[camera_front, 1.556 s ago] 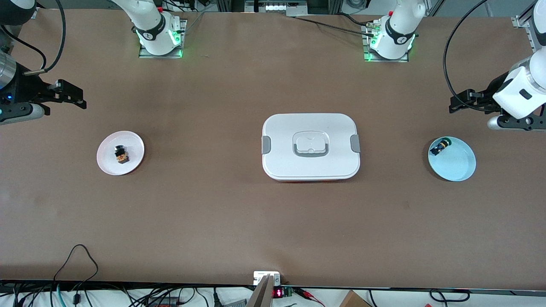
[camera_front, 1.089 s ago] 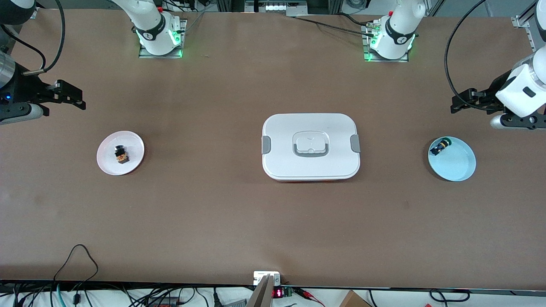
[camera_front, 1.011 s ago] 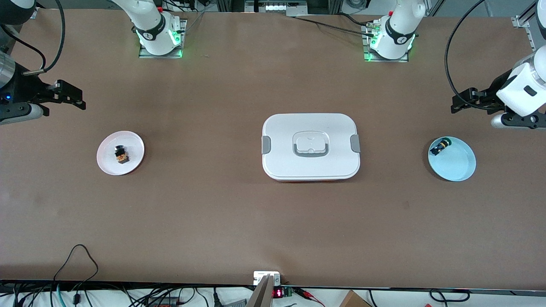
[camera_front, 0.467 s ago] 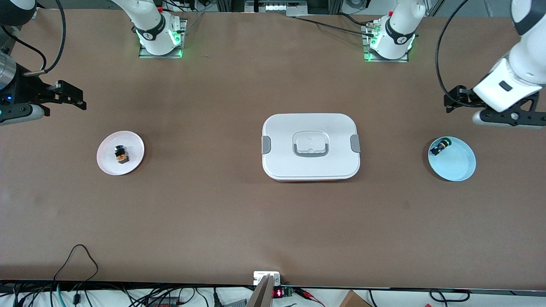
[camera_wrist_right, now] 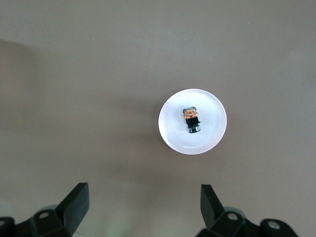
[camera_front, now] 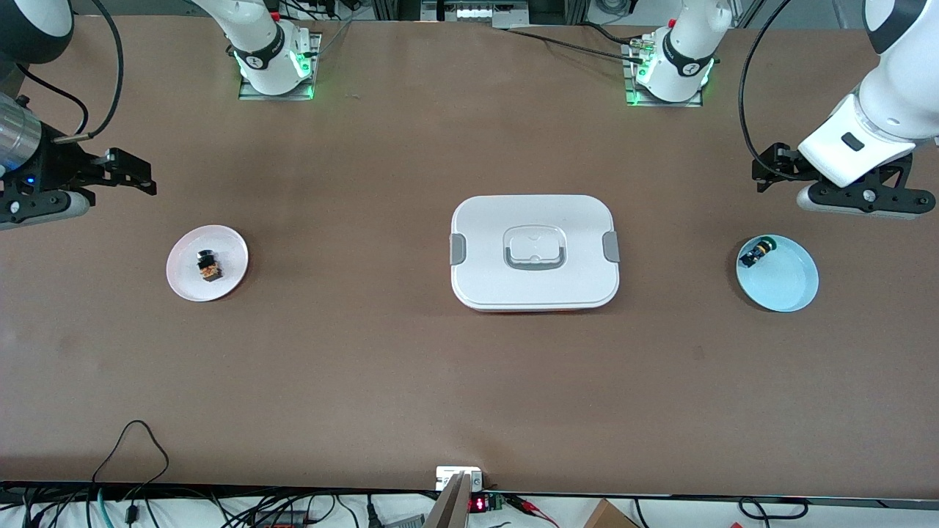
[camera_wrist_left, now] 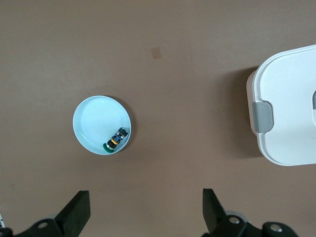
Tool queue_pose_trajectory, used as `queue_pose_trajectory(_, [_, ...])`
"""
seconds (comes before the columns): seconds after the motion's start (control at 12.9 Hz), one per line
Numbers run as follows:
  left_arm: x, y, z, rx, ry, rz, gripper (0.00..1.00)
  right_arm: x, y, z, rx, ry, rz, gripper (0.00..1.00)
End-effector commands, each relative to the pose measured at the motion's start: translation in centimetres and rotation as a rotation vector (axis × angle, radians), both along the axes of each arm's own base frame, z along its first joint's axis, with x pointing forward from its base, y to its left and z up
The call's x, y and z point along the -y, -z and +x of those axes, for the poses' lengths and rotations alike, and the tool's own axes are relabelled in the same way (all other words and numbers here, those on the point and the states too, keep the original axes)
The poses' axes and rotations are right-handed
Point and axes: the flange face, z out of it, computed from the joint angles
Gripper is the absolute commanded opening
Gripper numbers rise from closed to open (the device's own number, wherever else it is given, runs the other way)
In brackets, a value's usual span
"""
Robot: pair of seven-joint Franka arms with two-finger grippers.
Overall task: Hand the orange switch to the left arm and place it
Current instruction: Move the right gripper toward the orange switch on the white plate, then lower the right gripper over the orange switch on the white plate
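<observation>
The orange switch [camera_front: 209, 266], a tiny block with a black top and an orange-tan body, lies on a small pale plate [camera_front: 229, 248] toward the right arm's end of the table. The right wrist view shows the switch [camera_wrist_right: 191, 120] on that plate [camera_wrist_right: 211, 134]. My right gripper [camera_front: 143, 177] hangs open and empty over bare table beside the plate. The big white box [camera_front: 535, 251] with grey clips sits mid-table, and its corner [camera_wrist_left: 291, 103] shows in the left wrist view. My left gripper [camera_front: 763, 170] is open and empty over bare table beside a light blue plate [camera_front: 791, 284].
On the blue plate lies a small black part [camera_front: 757, 253] with blue and yellow-green bits, also seen as the part [camera_wrist_left: 116, 140] on the plate [camera_wrist_left: 94, 118] in the left wrist view. Cables trail along the table edge nearest the front camera.
The left arm has swung, carrying its open gripper a little toward the box. The right gripper has barely moved. Switch, plates and box have not moved.
</observation>
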Motion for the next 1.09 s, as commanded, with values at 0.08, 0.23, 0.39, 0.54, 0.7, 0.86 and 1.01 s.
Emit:
queue_pose_trajectory(0.08, [0.1,-0.6,0.3,0.008,-0.003,0.02,1.0,0.7,4.1,0.8,-0.017,-0.155,-0.023,1.0])
queue_pose_trajectory(0.23, [0.1,-0.6,0.3,0.008,-0.003,0.018,1.0,2.6,7.9,0.4,0.014,-0.284,-0.007,1.0])
queue_pose_trajectory(0.39, [0.1,-0.6,0.3,0.008,-0.003,0.018,1.0,4.4,11.1,-0.2,0.011,-0.43,0.022,1.0])
queue_pose_trajectory(0.54, [0.0,-0.6,0.3,0.008,-0.005,0.018,1.0,5.0,14.2,-1.0,-0.007,-0.529,0.04,1.0])
queue_pose_trajectory(0.7, [0.1,-0.6,0.2,0.008,-0.003,0.017,1.0,4.8,17.8,-1.9,-0.039,-0.746,0.039,1.0])
queue_pose_trajectory(0.86, [0.1,-0.6,0.2,0.008,-0.003,0.017,1.0,3.9,20.9,-3.0,-0.045,-0.946,0.026,1.0])
queue_pose_trajectory(1.01, [0.1,-0.6,0.2,0.008,-0.003,0.017,1.0,3.7,23.9,-3.6,-0.028,-1.189,0.035,1.0])
